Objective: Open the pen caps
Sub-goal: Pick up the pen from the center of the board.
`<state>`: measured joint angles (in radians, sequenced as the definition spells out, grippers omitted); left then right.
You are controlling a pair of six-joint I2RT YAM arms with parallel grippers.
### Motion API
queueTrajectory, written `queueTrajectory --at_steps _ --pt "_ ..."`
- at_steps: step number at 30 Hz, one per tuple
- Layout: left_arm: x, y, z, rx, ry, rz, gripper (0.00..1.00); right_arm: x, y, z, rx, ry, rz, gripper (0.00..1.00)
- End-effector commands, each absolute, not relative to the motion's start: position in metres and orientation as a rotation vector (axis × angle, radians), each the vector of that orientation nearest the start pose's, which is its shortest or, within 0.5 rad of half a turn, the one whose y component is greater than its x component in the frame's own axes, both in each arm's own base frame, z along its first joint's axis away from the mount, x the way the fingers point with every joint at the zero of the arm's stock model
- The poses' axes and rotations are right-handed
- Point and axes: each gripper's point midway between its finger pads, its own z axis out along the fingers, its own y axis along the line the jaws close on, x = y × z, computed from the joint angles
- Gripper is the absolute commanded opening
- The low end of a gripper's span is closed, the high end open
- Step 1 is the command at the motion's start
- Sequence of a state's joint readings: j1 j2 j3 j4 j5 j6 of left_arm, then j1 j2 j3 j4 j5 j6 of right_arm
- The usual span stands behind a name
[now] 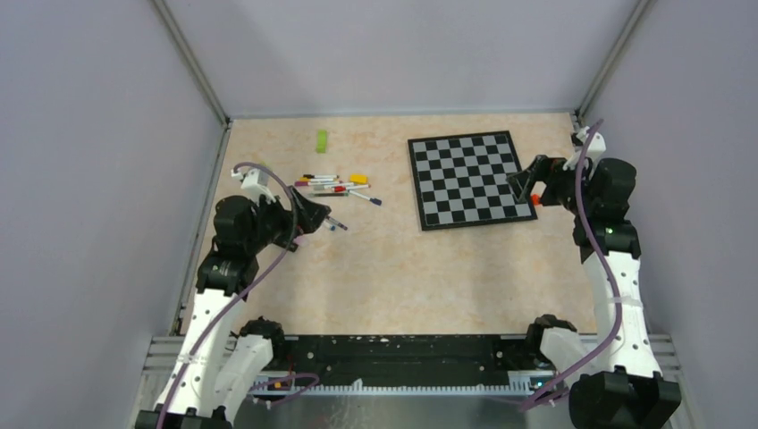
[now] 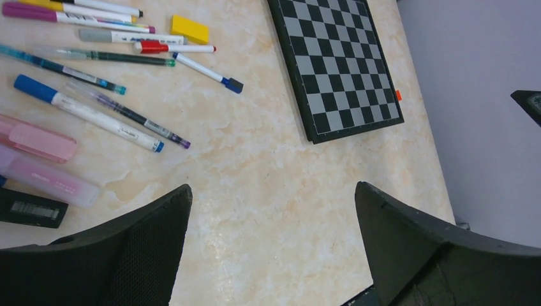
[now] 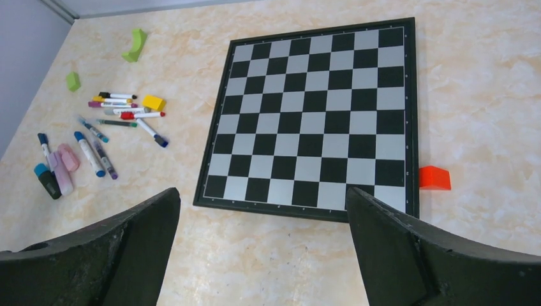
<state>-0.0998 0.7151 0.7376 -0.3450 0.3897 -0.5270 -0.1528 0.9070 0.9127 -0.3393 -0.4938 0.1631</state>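
Observation:
Several pens (image 1: 335,186) lie in a loose cluster on the beige table, left of centre. In the left wrist view they fill the upper left, among them a white pen (image 2: 96,115) with a blue pen cap (image 2: 35,88) and another with a red pen cap (image 2: 148,46). Every pen I can make out has its cap on. My left gripper (image 1: 313,214) hovers just near of the cluster, open (image 2: 273,191), with only bare table between its fingers. My right gripper (image 1: 521,183) is open (image 3: 263,194) over the chessboard's right edge, holding nothing. The right wrist view shows the pens (image 3: 121,115) far to the left.
A black-and-silver chessboard (image 1: 469,179) lies right of centre. Close to the pens sits a yellow block (image 2: 189,29). A green block (image 1: 322,140) lies further back, and a small orange block (image 3: 434,178) is by the board's right edge. Grey walls enclose the table.

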Motion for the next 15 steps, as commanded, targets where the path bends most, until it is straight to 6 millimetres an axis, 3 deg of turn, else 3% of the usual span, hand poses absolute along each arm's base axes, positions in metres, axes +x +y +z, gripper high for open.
queueTrajectory --at_steps 1,9,15 --pt "0.264 -0.121 0.24 -0.193 1.948 -0.87 0.99 0.319 0.044 0.273 -0.035 1.866 0.494 0.99" --pt "0.268 -0.121 0.211 -0.305 2.04 -0.89 0.99 0.321 0.05 0.257 -0.057 1.863 0.532 0.99" --pt "0.281 -0.118 0.193 -0.412 2.089 -0.82 0.99 0.317 0.066 0.232 -0.279 1.829 0.575 0.99"
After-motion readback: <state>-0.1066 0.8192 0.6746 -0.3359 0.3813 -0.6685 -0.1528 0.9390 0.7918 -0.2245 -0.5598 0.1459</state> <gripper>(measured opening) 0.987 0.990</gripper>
